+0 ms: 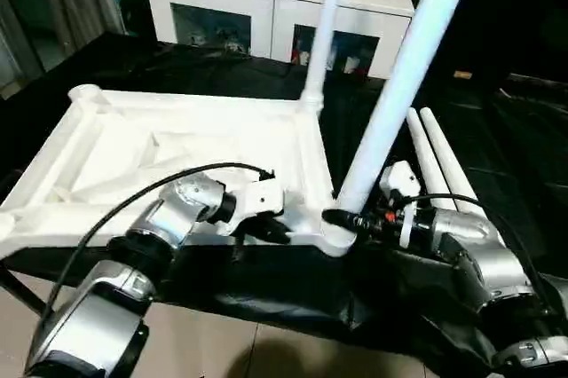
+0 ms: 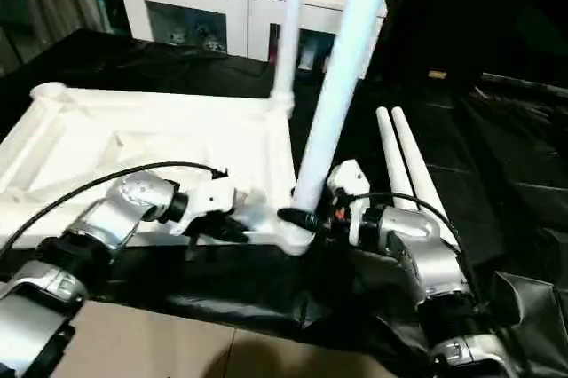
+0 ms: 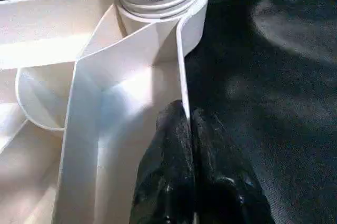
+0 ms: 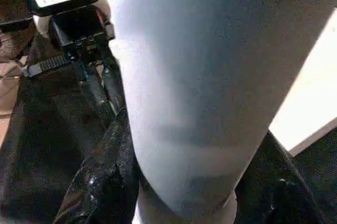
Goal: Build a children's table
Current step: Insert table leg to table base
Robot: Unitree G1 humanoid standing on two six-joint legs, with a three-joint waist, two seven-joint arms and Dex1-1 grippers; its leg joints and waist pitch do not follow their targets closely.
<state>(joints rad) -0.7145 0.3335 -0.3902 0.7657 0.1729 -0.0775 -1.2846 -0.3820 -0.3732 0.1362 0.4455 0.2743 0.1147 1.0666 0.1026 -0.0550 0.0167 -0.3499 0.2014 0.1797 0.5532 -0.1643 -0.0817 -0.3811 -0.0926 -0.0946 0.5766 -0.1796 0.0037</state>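
Legs: two socketed (image 1: 404, 76), two loose (image 1: 437, 161).

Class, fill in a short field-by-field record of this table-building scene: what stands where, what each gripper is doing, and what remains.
tabletop: upside down on the black-covered work table, ribbed underside up
legs fitted: far corner leg; near corner leg
legs loose: two, lying side by side right of the top
left gripper: jaws shut on the tabletop's rim near the near socket
right gripper: jaws around the near leg's base
remaining: two empty sockets

Upright leg (image 1: 399, 76) tops cut off
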